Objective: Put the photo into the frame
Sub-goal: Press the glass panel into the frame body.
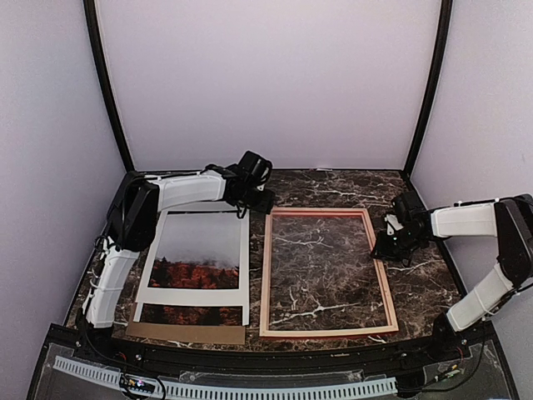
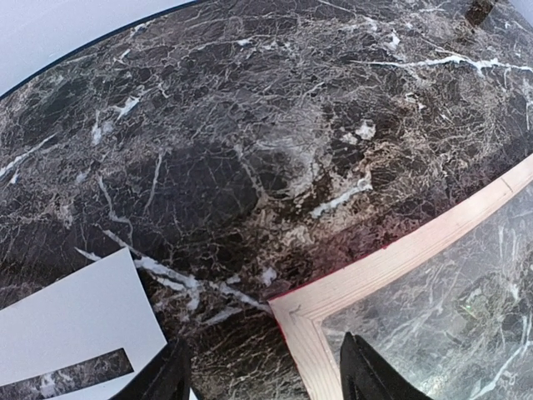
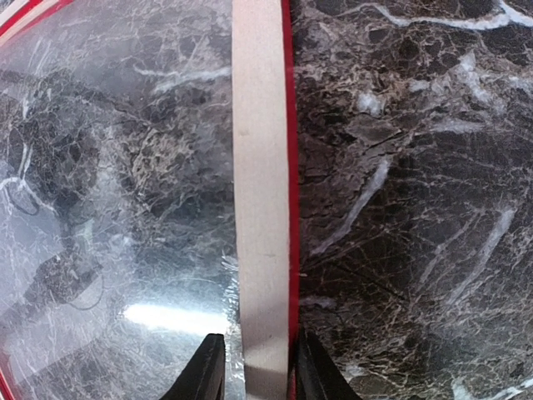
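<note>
Photo (image 1: 196, 250) and frame (image 1: 319, 212) are laid flat, side by side, on the dark marble table (image 1: 416, 283), with the photo on the left. The photo is overlaid by a white mat (image 1: 193, 296), and a brown cardboard sheet (image 1: 183, 333) is seen under both at the near edge. The frame is turned pale wood side up (only a thin red edge is shown). The left claw (image 1: 254, 202) is held spread over the frame's far left corner, which is seen between its fingers; nothing is grasped. The right claw (image 3: 258, 362) is clenched on the frame's right rail, one finger set against each side. Glass is seen inside the frame, with marble showing through it.
</note>
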You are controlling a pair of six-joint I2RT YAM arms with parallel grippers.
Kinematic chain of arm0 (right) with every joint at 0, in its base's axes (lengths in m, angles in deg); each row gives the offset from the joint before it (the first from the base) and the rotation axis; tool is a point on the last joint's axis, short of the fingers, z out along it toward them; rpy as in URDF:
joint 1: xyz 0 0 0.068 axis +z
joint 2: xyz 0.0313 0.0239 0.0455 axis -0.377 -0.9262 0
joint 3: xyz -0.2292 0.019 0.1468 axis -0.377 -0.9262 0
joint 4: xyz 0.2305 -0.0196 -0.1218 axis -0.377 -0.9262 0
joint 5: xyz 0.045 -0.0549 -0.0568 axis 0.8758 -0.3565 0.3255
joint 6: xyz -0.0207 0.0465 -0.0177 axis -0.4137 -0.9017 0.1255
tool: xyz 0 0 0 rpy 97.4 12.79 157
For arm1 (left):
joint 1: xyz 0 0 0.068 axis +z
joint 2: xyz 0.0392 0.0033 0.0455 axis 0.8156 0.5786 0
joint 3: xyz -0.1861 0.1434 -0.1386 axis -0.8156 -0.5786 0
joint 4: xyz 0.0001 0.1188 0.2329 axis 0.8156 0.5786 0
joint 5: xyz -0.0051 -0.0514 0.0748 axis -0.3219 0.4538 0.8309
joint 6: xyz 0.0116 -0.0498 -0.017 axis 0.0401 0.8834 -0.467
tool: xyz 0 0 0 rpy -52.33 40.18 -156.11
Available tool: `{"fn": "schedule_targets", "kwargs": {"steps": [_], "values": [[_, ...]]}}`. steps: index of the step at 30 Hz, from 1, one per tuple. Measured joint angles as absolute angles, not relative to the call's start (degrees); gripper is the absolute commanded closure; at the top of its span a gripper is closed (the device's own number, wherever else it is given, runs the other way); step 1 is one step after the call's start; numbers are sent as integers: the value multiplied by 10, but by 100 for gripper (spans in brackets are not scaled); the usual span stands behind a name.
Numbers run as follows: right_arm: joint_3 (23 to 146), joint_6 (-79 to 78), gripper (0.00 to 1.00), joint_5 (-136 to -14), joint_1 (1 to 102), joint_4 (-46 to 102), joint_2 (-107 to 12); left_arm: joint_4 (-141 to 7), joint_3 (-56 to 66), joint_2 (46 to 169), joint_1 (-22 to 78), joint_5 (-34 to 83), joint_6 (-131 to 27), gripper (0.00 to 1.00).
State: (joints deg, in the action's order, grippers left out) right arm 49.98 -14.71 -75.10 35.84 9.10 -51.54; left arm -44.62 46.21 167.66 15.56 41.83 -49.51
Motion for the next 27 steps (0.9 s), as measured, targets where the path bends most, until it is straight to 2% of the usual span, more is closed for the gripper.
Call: {"fn": "schedule_targets", "kwargs": {"steps": [27], "values": [[500, -143, 65, -719, 357, 105, -523, -417, 470, 1710, 155, 398, -494, 37]]}}
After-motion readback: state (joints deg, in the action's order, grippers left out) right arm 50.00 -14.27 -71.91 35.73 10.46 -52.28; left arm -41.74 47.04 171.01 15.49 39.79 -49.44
